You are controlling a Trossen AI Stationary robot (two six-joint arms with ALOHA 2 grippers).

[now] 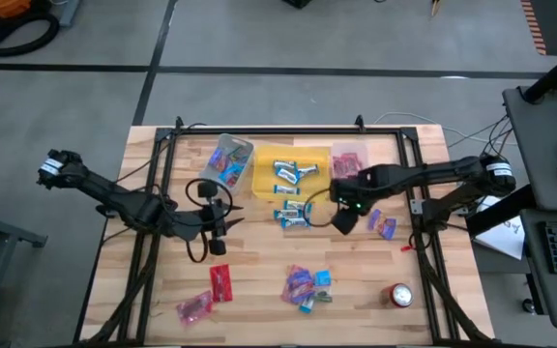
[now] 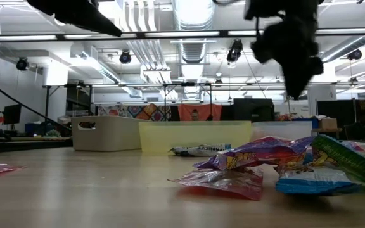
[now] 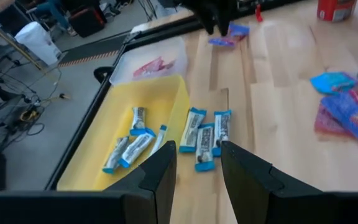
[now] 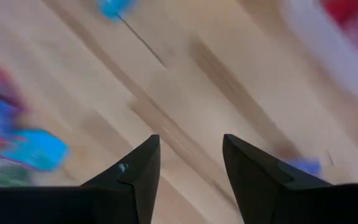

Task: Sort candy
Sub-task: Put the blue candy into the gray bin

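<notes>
Right gripper (image 1: 341,220): over the table's middle, just beside the yellow tray; fingers (image 4: 253,180) parted, nothing between them.
Left gripper (image 1: 222,224): left of centre above bare wood; fingers (image 3: 160,180) apart, empty.
Blue-and-white candy (image 1: 293,215): a cluster in front of the yellow tray (image 1: 264,184), more inside it.
Mixed candy pile (image 1: 305,285): nearer the front edge.
Red-pink candy (image 1: 220,281): front left, apparently two pieces.
Can (image 1: 399,295): front right.
</notes>
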